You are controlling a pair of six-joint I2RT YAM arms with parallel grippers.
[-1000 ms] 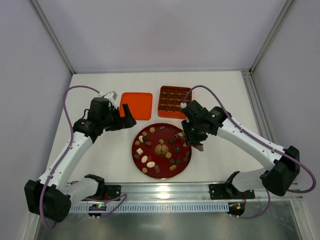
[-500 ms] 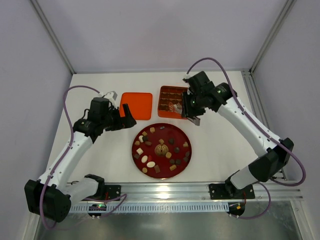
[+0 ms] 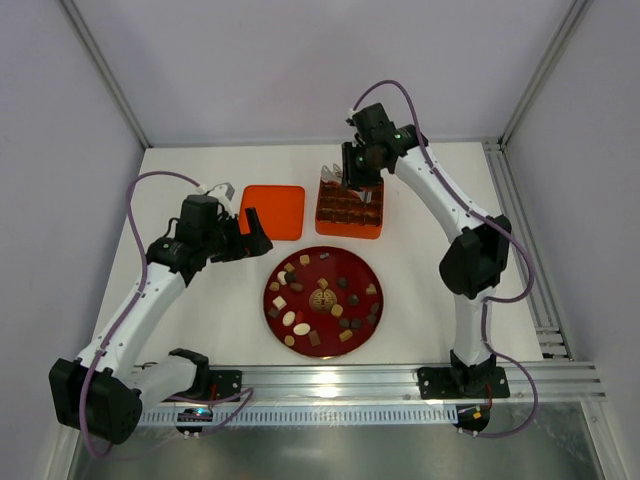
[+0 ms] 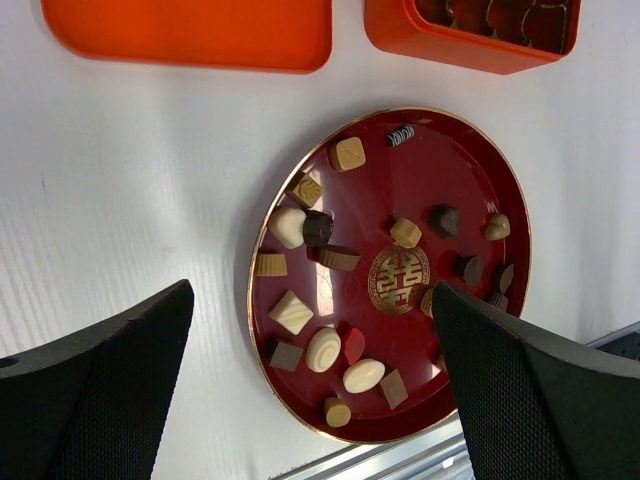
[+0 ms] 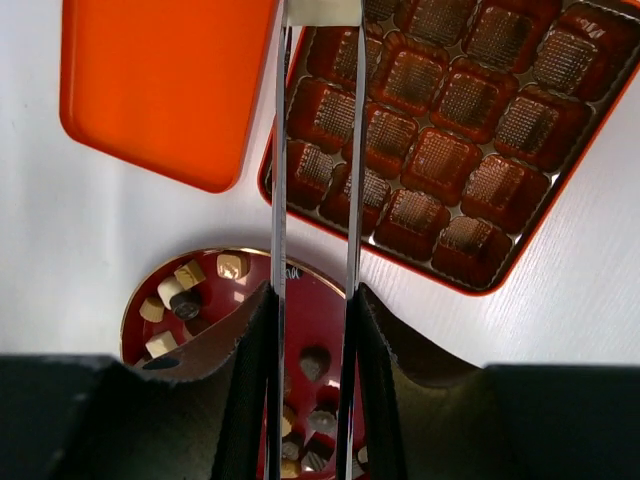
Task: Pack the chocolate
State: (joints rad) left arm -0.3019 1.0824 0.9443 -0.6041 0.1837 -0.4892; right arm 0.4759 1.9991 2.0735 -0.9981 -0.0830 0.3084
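Observation:
Several chocolates (image 3: 300, 328), dark brown, tan and cream-white, lie on the dark red plate (image 3: 330, 270); they also show in the left wrist view (image 4: 363, 375). My right gripper (image 3: 345, 180) hovers over the far left part of the orange gridded tray (image 3: 350, 232). In the right wrist view its long metal blades (image 5: 318, 30) are shut on a cream-white chocolate (image 5: 322, 10) above the tray's cells (image 5: 440, 160). My left gripper (image 3: 255, 235) is open and empty, held above the table left of the plate (image 4: 440, 170); its jaws stand wide apart (image 4: 310, 300).
An orange lid (image 3: 273, 211) lies flat left of the tray, also in the left wrist view (image 4: 190, 30) and the right wrist view (image 5: 160, 85). A metal rail (image 3: 330, 378) runs along the near table edge. Walls enclose the table.
My right arm has risen from the plate's right side and swung back over the tray's far left part, carrying the pale piece. The left arm has not moved.

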